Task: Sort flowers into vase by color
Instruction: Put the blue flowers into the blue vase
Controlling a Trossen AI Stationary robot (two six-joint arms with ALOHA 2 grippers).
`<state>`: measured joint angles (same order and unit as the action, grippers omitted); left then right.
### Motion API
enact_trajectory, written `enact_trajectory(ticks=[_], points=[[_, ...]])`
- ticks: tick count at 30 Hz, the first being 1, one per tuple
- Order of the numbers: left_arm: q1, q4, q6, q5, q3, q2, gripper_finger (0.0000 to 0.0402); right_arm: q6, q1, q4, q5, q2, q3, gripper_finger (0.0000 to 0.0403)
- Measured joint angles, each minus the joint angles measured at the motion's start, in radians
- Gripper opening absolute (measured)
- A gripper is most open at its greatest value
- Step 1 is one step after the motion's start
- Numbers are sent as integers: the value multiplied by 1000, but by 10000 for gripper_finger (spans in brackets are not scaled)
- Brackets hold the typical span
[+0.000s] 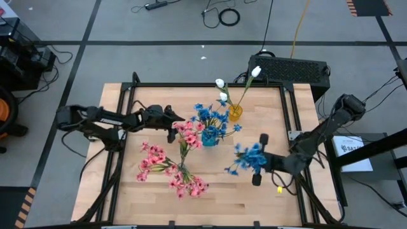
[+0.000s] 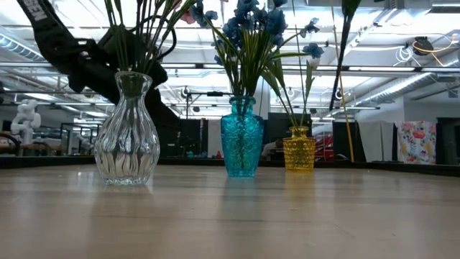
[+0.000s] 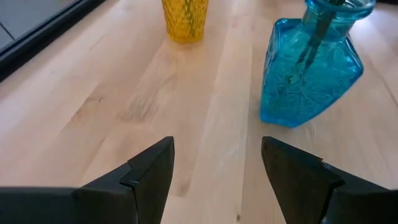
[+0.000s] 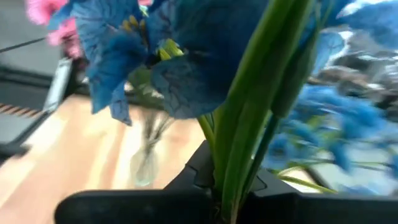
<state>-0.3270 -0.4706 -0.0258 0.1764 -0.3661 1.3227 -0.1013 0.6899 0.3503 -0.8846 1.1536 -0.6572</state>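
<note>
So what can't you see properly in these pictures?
- Low view: blossoms above the clear vase are cut off by the top edge.
- Right wrist view: blue flowers fill the picture and cover the right claw's fingertips.
- Left wrist view: the blue vase mouth is cut off.

Three vases stand in a row on the table [image 1: 127, 197]: a glass vase [image 2: 127, 129] at the left, a second vase [image 2: 241, 144] at centre, a third [image 2: 299, 150] right and farther back. Sprays [image 1: 166, 166] sit in the first, another bunch [image 1: 213, 119] in the second, buds [image 1: 222, 90] in the third. The right gripper [image 1: 259, 160], right of the row, grips a loose spray [image 1: 249, 156]; the left gripper [image 1: 170, 124] hangs with fingers apart near the middle vase.
</note>
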Motion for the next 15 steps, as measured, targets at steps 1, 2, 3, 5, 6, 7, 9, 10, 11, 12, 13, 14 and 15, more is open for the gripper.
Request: enact_trajectory(ticks=[1,2,3,5,6,7,9,10,11,12,13,14,15], points=[[1,-44,1,0,8,23,248,-19,11,46,-41,-5,20,2],[2,-84,1,0,15,44,248,-46,16,91,-70,-10,35,2],[2,-120,2,2,17,66,248,-78,16,128,-98,-18,51,2],[1,-183,6,4,17,105,248,-136,15,167,-156,-39,70,2],[1,-211,13,4,17,123,248,-161,11,171,-169,-54,72,2],[2,-246,19,4,17,142,248,-187,6,171,-172,-70,72,2],[7,-303,31,4,17,180,248,-232,-2,171,-152,-111,72,2],[10,-332,39,4,17,199,248,-245,-6,170,-134,-132,72,2],[14,-365,44,4,17,217,248,-250,-9,168,-108,-157,72,2],[16,-396,45,4,17,233,248,-252,-11,164,-79,-177,72,2],[19,-429,46,3,17,249,248,-251,-10,157,-53,-196,72,2],[23,-462,46,-10,14,268,248,-247,-10,146,-31,-212,72,2],[28,-488,46,-25,9,286,248,-239,-10,137,-11,-224,72,2]])
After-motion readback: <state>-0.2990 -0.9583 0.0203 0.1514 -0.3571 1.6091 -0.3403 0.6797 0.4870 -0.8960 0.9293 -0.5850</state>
